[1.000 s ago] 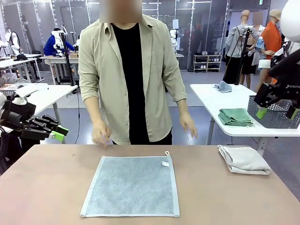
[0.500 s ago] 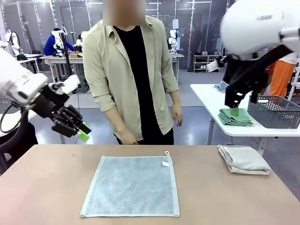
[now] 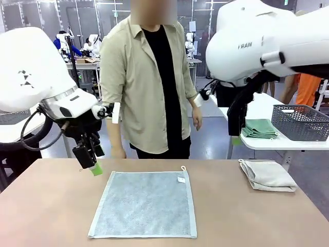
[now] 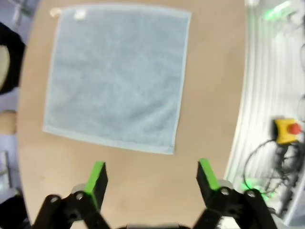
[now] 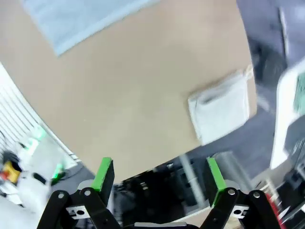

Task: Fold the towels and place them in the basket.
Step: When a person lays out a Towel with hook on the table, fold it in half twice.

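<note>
Lying flat and unfolded at the middle of the brown table (image 3: 46,211), the light blue towel (image 3: 143,204) has a small white label (image 3: 181,179) near its far right corner. A cream-white towel (image 3: 267,175), already folded, rests on the same table toward its far right edge, well apart from the blue one. Beyond it, on a white table (image 3: 257,105) at the far right, a folded pale green towel (image 3: 259,128) sits just beside the dark wire-mesh basket (image 3: 300,122). The left gripper (image 3: 92,165) hangs just off the blue towel's far left corner; the left wrist view shows its green-padded fingers (image 4: 98,171) spread wide with nothing between them, above bare tabletop beside the towel's edge. The right gripper (image 3: 235,136) is up in the air over the table's far right side, and the right wrist view shows its fingers (image 5: 106,171) likewise wide apart and empty. A person (image 3: 149,87) in a beige shirt stands at the far side, arms hanging down.
</note>
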Tool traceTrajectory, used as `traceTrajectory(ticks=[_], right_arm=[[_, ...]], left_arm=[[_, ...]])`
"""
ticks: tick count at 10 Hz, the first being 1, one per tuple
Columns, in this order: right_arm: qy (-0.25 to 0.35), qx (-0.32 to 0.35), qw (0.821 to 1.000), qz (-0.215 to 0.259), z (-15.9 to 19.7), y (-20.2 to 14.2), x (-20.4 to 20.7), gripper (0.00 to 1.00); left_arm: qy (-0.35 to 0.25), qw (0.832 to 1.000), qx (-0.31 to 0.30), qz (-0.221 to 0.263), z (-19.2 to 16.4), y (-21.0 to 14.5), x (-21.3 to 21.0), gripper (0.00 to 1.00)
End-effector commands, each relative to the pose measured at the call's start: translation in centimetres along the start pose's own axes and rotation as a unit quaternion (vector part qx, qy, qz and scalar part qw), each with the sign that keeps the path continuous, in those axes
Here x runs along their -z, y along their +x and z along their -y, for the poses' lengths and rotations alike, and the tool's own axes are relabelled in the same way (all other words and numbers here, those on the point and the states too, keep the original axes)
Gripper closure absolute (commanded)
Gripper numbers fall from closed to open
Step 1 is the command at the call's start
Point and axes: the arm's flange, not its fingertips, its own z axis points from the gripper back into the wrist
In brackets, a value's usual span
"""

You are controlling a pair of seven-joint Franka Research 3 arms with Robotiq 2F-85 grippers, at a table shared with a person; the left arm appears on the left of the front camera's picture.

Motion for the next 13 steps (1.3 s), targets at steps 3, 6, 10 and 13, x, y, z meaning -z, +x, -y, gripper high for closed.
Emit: traceTrajectory(ticks=[3,6,10,13], right_arm=[[-0.009,-0.191,0.978,0.088,-0.6,3.3,5.0,0.06],[-0.004,-0.209,0.974,0.088,-1.8,4.7,6.2,0.06],[-0.010,-0.204,0.975,0.087,-1.7,4.9,6.3,0.06],[0.028,-0.224,0.970,0.084,-3.2,5.5,6.7,0.06]], left_arm=[[0.014,0.998,-0.004,-0.067,-1.4,0.6,0.7,0.00],[0.039,0.994,0.052,-0.092,-3.1,0.3,1.5,0.00],[0.014,0.992,0.051,-0.114,-4.3,-0.3,2.1,0.00],[0.005,0.989,0.028,-0.146,-4.3,-0.6,3.5,0.00]])
